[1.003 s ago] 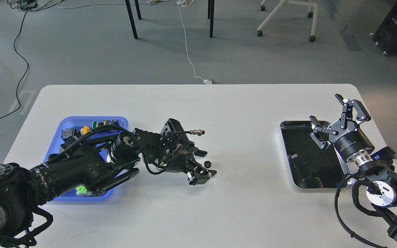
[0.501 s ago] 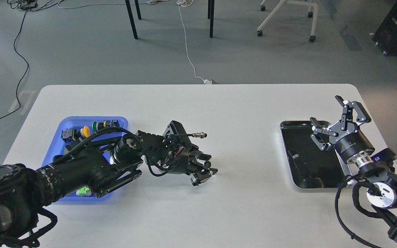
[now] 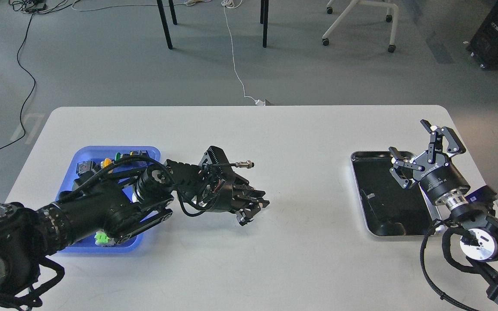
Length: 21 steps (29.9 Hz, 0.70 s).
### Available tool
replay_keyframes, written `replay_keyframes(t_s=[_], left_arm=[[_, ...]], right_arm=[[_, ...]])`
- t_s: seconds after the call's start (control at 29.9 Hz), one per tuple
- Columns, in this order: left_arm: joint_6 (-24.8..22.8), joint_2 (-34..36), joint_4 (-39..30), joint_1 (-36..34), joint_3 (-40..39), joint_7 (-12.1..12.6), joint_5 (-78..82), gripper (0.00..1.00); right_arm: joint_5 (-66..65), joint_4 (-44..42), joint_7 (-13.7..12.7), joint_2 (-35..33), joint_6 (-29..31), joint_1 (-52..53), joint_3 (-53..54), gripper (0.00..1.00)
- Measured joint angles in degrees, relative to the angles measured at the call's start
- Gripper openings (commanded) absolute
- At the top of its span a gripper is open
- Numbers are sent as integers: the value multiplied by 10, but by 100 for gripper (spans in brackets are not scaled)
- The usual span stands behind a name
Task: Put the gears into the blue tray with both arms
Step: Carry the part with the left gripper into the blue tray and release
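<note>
- Blue tray (image 3: 85, 156): flat, bright blue, rounded corners, low rim; lies at the left of the frame, lower part hidden behind an arm.
- Gears: none can be made out; too small or hidden.

Blue tray (image 3: 85, 153) left, metal tray (image 3: 363, 196) right

Bright, even daylight, soft shadows, sharp focus, slight wide-angle edge distortion.
</note>
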Motion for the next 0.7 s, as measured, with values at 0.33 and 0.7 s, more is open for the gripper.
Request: replay_keyframes(t_s=[0.33,0.7], left_arm=[[-2,207,-113,-17,-2,0,0,17],[-2,321,-114,19,-2,0,0,18]], right_arm=[[0,0,0,1,0,2,-2,98],[-1,-1,0,7,0,5,-4,98]])
